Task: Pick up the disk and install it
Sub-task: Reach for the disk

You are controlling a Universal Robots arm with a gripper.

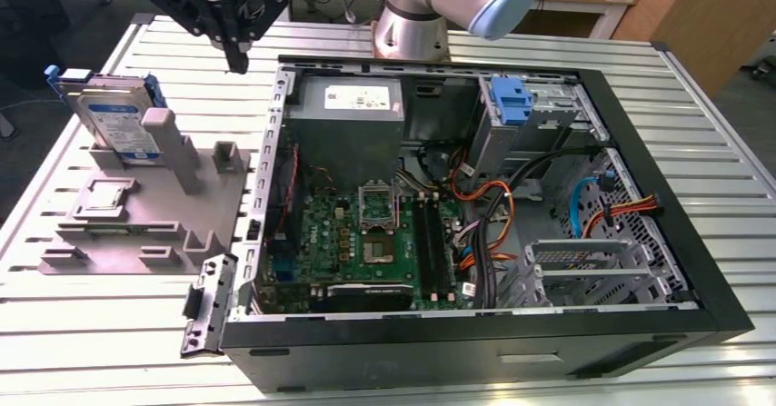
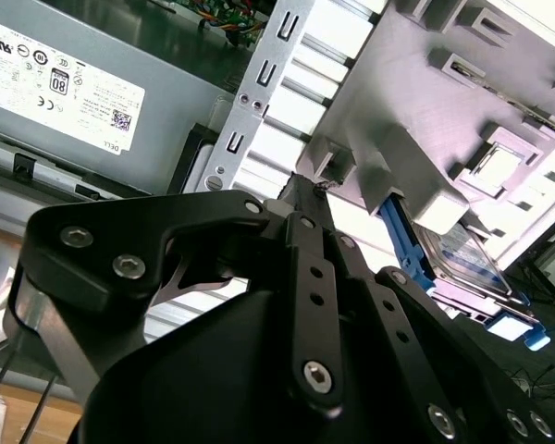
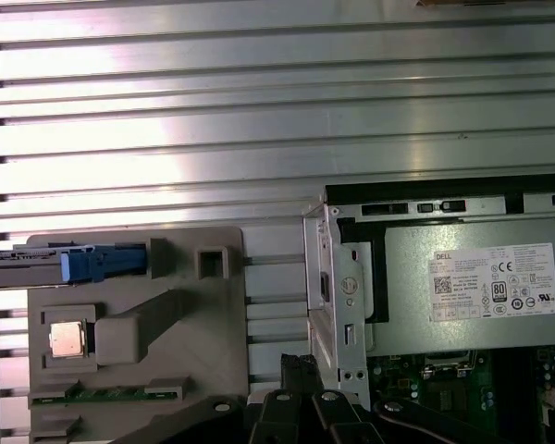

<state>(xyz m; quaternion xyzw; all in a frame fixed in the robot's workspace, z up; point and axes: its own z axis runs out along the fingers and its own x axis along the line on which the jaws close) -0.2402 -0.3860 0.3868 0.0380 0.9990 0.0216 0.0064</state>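
Hand (image 1: 238, 61) hangs above the table (image 1: 122, 333) with its two fingers drawn together on nothing, the tips pointing down at the strip of slats between the grey holder (image 1: 158, 215) and the wall of the open computer case (image 1: 715, 306). In both wrist views the joined tips (image 3: 301, 365) (image 2: 301, 185) sit over that same gap. The disk (image 1: 115, 124) is not yet picked up. It stands on edge in a slot of the holder, to the exterior view's left of the hand and apart from it. Judged from this, the upright slot leaves its flat faces free for a grasp from above. In the first wrist view the disk (image 3: 37, 268) shows edge-on. Inside the case lie the power supply (image 1: 345, 106) and, further toward the exterior view's right, a blue bracket (image 1: 510, 102) with no drive in it.
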